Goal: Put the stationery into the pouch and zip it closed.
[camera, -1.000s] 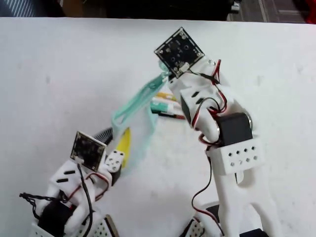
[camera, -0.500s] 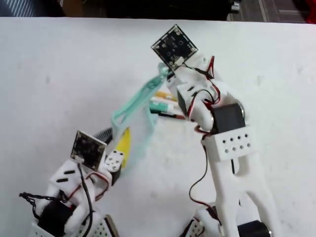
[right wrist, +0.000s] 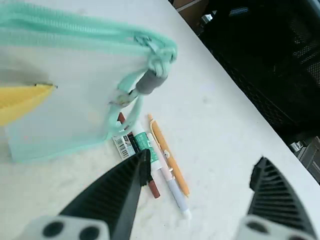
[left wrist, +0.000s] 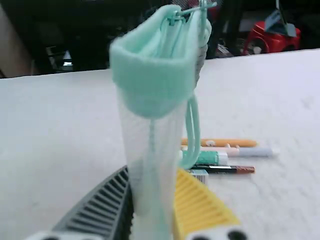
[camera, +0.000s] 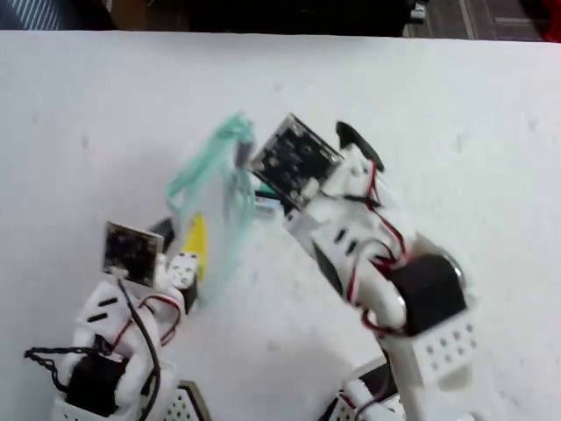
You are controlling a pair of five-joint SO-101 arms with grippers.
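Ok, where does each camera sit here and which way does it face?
High view: fixed above the table, looking down; both arms show.
Left wrist view: on the left wrist, facing across the table; the left claw grips the pouch.
Right wrist view: on the right wrist, looking down past the open right claw at the pens.
Shared: both wrist views show pouch and pens.

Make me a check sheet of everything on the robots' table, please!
Surface: white table.
Job's things: mint mesh pouch standing upright; pens lying together on the table, outside the pouch.
Clutter: nothing seen.
Grippers: left gripper has its fingers shut on the pouch; right gripper is open above the pens.
Cables: red wires on the right arm; black cable on the left arm.
Surroundings: dark room beyond the table's far edge.
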